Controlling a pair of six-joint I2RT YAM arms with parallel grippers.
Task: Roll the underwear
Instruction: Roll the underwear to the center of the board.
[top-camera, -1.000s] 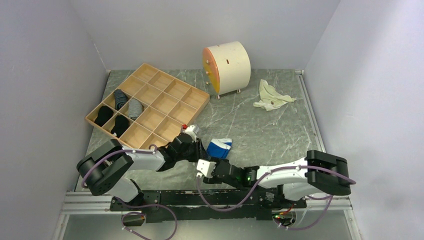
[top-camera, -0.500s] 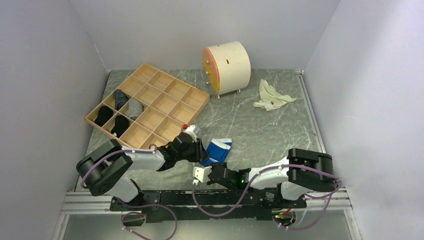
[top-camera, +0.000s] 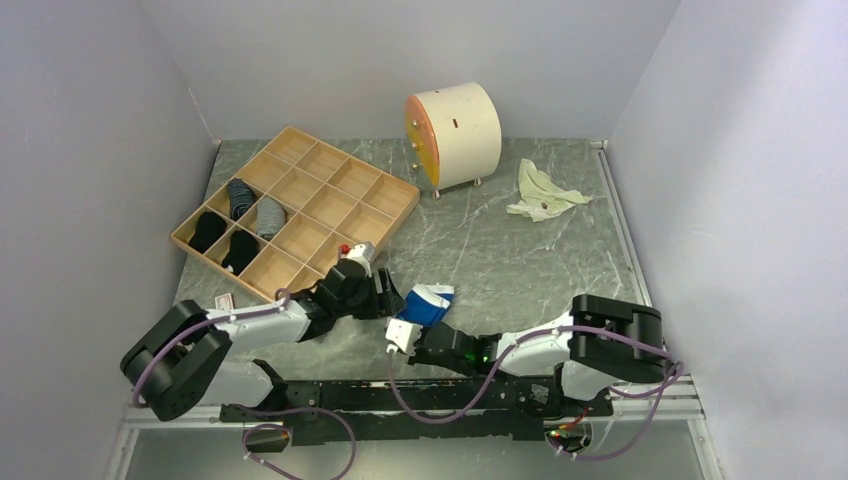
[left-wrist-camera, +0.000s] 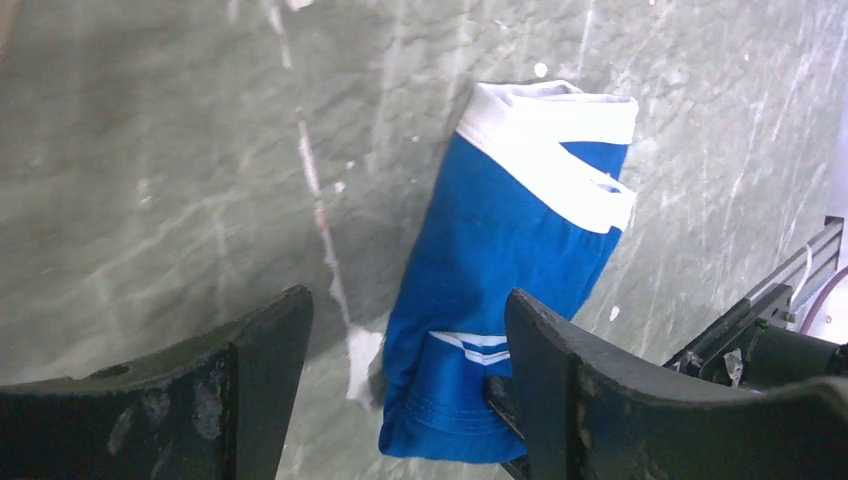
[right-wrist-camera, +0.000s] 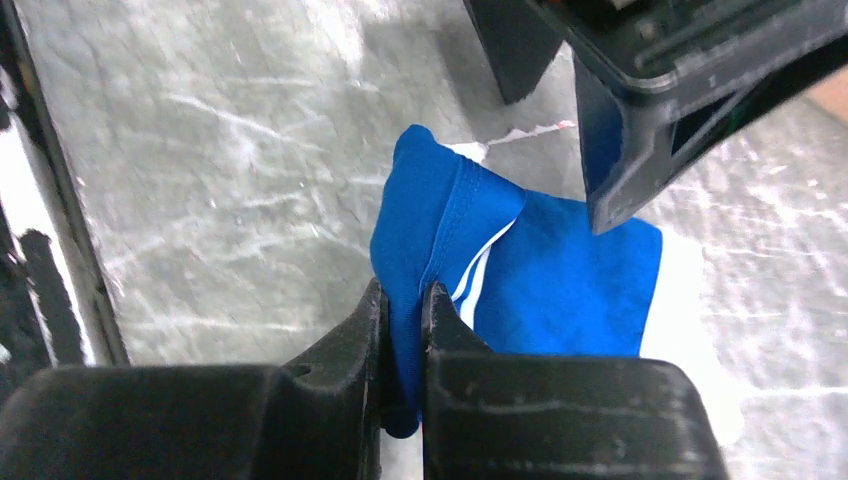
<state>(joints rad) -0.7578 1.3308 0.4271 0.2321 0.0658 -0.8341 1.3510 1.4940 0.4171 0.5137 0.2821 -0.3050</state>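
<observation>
Underwear (left-wrist-camera: 520, 250) corner pinched in right gripper (right-wrist-camera: 403, 300), jaws clamped narrow on fabric; left gripper (left-wrist-camera: 405, 310) jaws wide, garment end between them. Blue, white waistband, loosely folded.

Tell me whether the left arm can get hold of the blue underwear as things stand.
Probably yes: the left gripper is open with the underwear lying between its fingers, nothing in the way. The right gripper is pinching one edge of it, close by.

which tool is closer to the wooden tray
Left. The left tool is open, just off the wooden tray's near corner. The right tool is farther toward the table's near edge, shut on the blue underwear.
</observation>
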